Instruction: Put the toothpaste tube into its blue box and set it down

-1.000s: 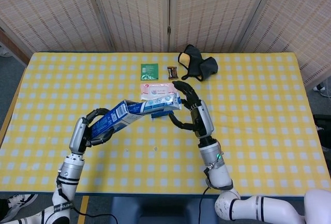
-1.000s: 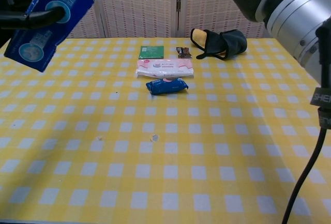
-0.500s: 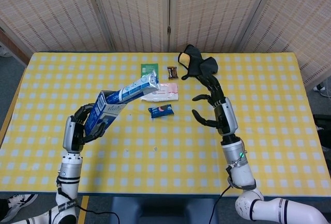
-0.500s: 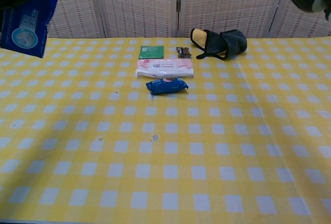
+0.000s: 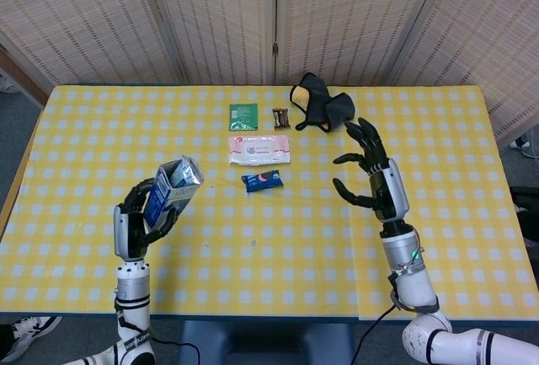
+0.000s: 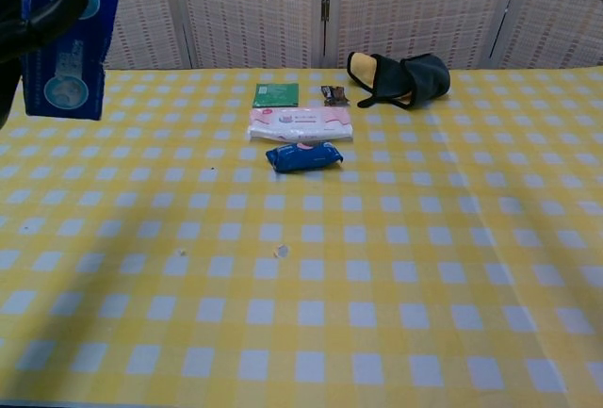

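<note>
- The blue box (image 5: 173, 192) is now standing near upright in the left hand (image 5: 139, 217), above the left part of the table (image 5: 438, 238); a second ago it was held tilted there with the toothpaste tube projecting from its open end.
- The tube is no longer showing outside the box in either view; my judgement is that it is sitting fully inside, though the pictures do not settle that; the head view shows it through the box's open end.
- On that reading, insertion is finished and setting the box down is the remaining step; the top flap is not closed.
- The left hand is gripping the box around its lower half, fingers wrapped on the side; in the chest view the box (image 6: 71, 36) is showing at the top left, well clear of the cloth.
- The right hand (image 5: 370, 175) is pulling back to the right side, having been at the tube's end a second ago; it is holding nothing, fingers spread and slightly curled, raised above the table.
- The dark pouch (image 5: 322, 105), wipes packet (image 5: 259, 148), small blue packet (image 5: 261, 180), green sachet (image 5: 243, 112) and small brown sweet (image 5: 280, 116) are lying where they were, well apart from both hands.
</note>
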